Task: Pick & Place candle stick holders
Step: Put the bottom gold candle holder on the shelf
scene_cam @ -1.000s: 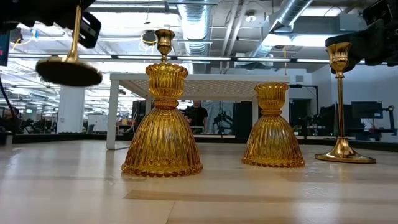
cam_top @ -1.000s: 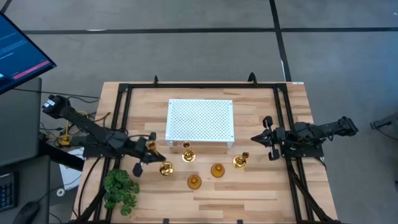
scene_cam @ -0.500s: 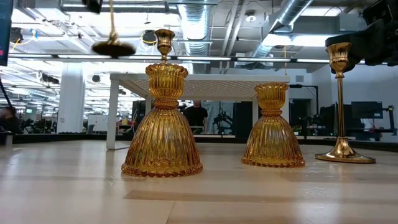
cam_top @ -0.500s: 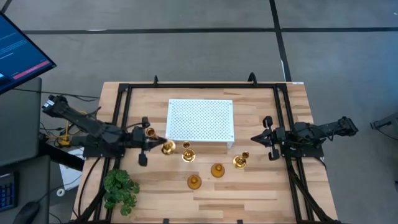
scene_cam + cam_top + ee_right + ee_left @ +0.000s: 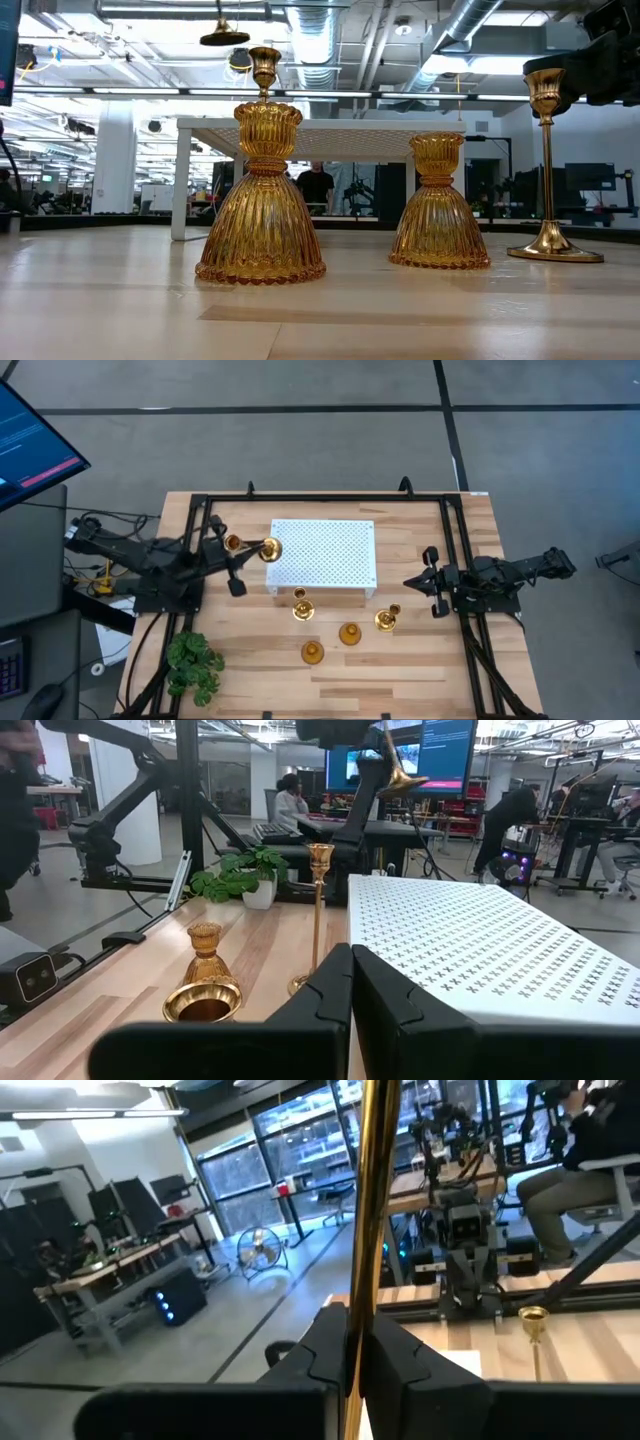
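— Where is the holder you're carrying?

— The tall candle stick holder is in my left end effector, fingers clamped narrow on its thin stem. It is roughly upright in the air, round base over the left edge of the white perforated board, cup end up (in the low view only the base shows, high up).

— And the others?

— Four stay on the wooden surface in front of the board: a slim one just at the board's front edge, two ribbed amber-gold ones nearer the front, and another toward the right. My right end effector hovers beside that last one, well apart from the carried holder; its fingers sit nearly together with nothing between them.

— Any writing to read?

— None legible. The monitor off the left corner shows lines too small to make out. A green plant stands at the front left.
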Robot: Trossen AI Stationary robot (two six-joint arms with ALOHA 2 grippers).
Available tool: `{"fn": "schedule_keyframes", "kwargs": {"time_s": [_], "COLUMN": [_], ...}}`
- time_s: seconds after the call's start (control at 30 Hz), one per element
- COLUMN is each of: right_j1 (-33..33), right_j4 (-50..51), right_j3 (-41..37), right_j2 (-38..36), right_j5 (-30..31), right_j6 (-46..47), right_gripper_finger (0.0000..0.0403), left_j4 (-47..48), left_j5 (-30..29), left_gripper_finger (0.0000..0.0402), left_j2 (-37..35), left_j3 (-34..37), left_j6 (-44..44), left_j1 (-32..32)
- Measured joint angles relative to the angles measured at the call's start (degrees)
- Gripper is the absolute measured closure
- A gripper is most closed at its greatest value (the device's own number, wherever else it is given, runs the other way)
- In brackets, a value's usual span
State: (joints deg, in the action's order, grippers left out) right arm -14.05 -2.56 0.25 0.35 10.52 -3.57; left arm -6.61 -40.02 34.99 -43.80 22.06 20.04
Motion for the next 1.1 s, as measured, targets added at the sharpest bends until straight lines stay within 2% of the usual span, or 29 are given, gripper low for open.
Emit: {"fn": "schedule_keyframes", "kwargs": {"time_s": [0.2, 0.4, 0.53, 0.7, 0.83, 1.1], "right_j1": [0.00, -0.01, 0.01, 0.00, 0.01, 0.01], "right_j4": [-0.01, -0.01, 0.01, -0.01, 0.01, 0.01], "right_j3": [0.00, 0.02, 0.01, 0.01, 0.00, 0.02], "right_j2": [0.01, -0.01, 0.01, -0.01, -0.01, -0.01], "right_j5": [-0.01, 0.00, -0.01, 0.00, -0.02, -0.02], "right_j6": [-0.02, 0.02, 0.06, 0.61, 0.61, 0.61], "right_gripper_finger": [0.0403, 0.0403, 0.0403, 0.0403, 0.0403, 0.0403], "left_j4": [-3.65, -11.06, -11.42, -11.70, -11.45, -11.20], "left_j5": [11.48, 26.44, 37.08, 48.36, 52.05, 52.26], "left_gripper_finger": [0.0387, 0.0387, 0.0387, 0.0387, 0.0387, 0.0386], "left_j2": [5.53, 14.84, 21.97, 31.03, 36.67, 41.12], "left_j3": [-0.05, -0.56, -4.42, -10.94, -14.58, -16.29], "left_j6": [-1.45, -5.34, -10.49, -15.99, -17.94, -18.08], "left_j1": [-11.97, -25.51, -33.77, -40.06, -41.72, -42.34]}}
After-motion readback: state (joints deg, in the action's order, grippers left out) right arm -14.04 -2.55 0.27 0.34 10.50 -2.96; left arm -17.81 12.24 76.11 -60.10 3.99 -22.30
